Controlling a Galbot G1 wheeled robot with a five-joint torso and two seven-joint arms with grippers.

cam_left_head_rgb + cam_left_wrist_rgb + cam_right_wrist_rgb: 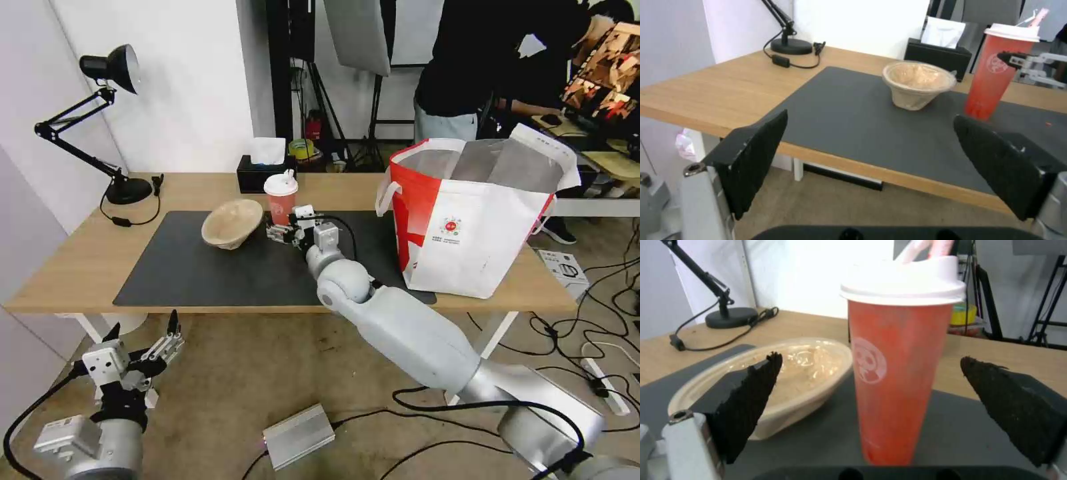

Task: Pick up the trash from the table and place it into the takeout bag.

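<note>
The right gripper [280,232], fingers spread to straddle the cup [281,199] on the mat [200,273] near the table's [73,267] back edge, is lined up for grasping; the left gripper [157,347], fingers spread, waits below the front edge.

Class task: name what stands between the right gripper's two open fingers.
The red drink cup stands upright on the dark mat, between the right gripper's open fingers, touching neither. The right wrist view shows this.
</note>
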